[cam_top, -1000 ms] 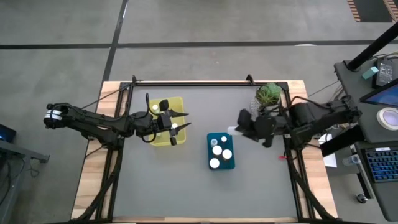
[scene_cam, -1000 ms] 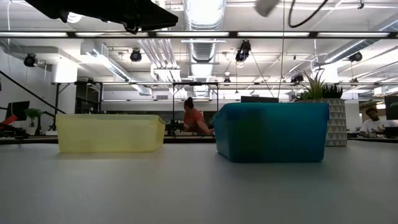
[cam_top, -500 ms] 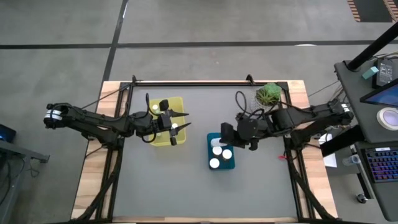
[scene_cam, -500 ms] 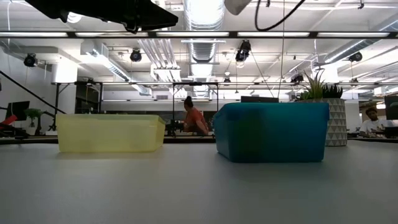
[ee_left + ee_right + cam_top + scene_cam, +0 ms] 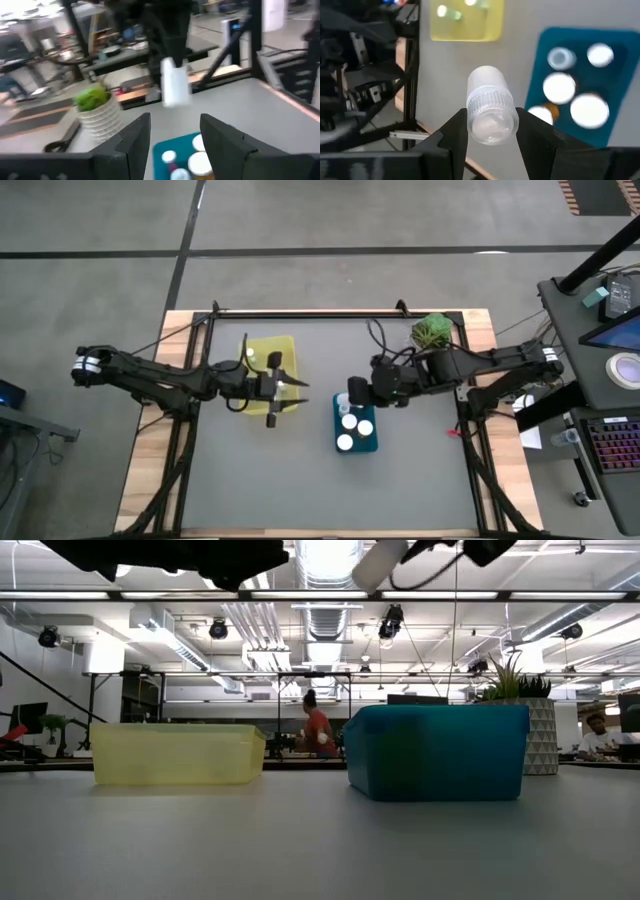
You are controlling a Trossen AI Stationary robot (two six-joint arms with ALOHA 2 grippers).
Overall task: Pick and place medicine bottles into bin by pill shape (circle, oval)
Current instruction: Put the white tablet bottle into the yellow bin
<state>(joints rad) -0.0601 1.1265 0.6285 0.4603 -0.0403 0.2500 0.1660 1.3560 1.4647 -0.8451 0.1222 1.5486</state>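
My right gripper (image 5: 491,131) is shut on a white medicine bottle (image 5: 488,102) and hangs high over the far end of the blue bin (image 5: 370,445); the low view shows the bottle (image 5: 378,565) well above the bin (image 5: 435,752). Several white-capped bottles (image 5: 350,422) stand inside the blue bin. My left gripper (image 5: 300,385) stands open and level at the right side of the yellow bin (image 5: 285,345), which holds a few bottles (image 5: 250,357); nothing lies between its fingers (image 5: 131,142). My right gripper pinches the bottle's ribbed cap end (image 5: 489,106) between its two fingers, one on each side. The fingers slant down from the table's right side. The bottle's body sticks out past the fingertips, tilted, lifted clear above the blue bin.
A potted green plant (image 5: 432,332) stands at the table's far right corner, behind my right arm. The grey table top (image 5: 260,480) spreads in front of both bins. A person (image 5: 316,730) moves in the room far behind the table.
My right gripper has carried the white bottle toward the table's left, from beside the plant to above the blue bin's far end, rolling its wrist and sinking a little. My left gripper has stayed by the yellow bin but turned at the wrist.
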